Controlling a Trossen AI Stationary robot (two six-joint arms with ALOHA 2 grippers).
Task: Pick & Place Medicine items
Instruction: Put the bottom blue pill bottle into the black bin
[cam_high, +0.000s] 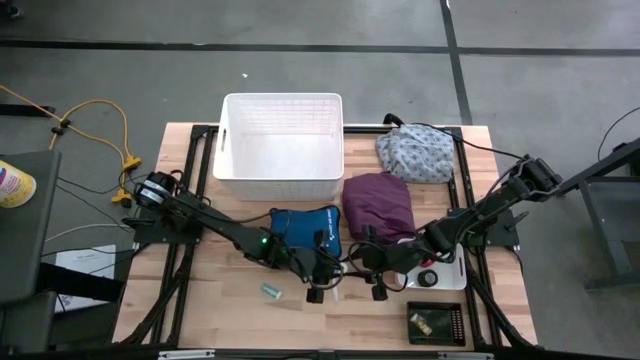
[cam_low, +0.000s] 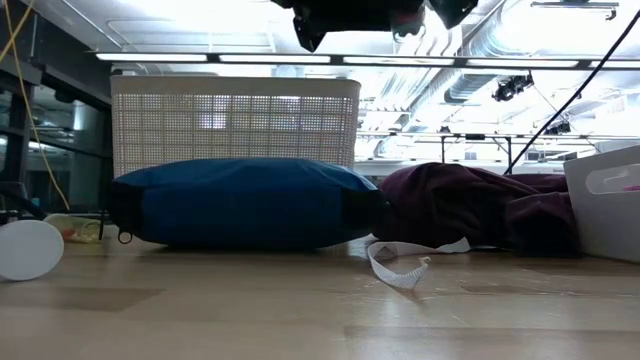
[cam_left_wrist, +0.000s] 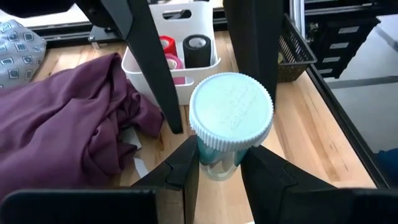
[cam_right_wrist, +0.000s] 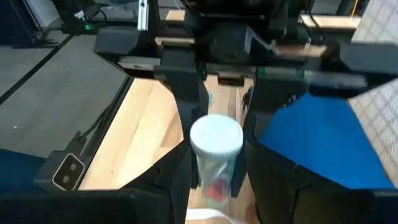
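Observation:
Both grippers meet above the table's middle, in front of the blue pouch (cam_high: 305, 228). Between them is a small clear bottle (cam_high: 348, 268) with a pale ribbed cap (cam_left_wrist: 231, 111) and something red inside (cam_right_wrist: 214, 193). My left gripper (cam_left_wrist: 221, 174) comes from the left and is shut on it. My right gripper (cam_right_wrist: 216, 180) comes from the right and is still part open around it. A greenish vial (cam_high: 271, 290) lies on its side on the wood. Red, pink and black rolls (cam_left_wrist: 186, 50) stand in a white tray (cam_high: 447, 278). My left gripper pinches the bottle's clear body just under the cap (cam_left_wrist: 217, 163) between its two fingers. It comes from the table's left, slanting down. The bottle is lifted clear of the table, cap up. My right gripper has its two fingers on opposite sides of the body, not yet closed on it, below the cap (cam_right_wrist: 214, 171). It comes from the table's right, slanting down, and faces the left gripper.
A white mesh basket (cam_high: 283, 145) stands at the far middle. A purple cloth bundle (cam_high: 378, 205) and a floral one (cam_high: 415, 155) lie to its right. A black basket (cam_high: 435, 325) sits near right. A white strip (cam_low: 400, 270) lies on the wood.

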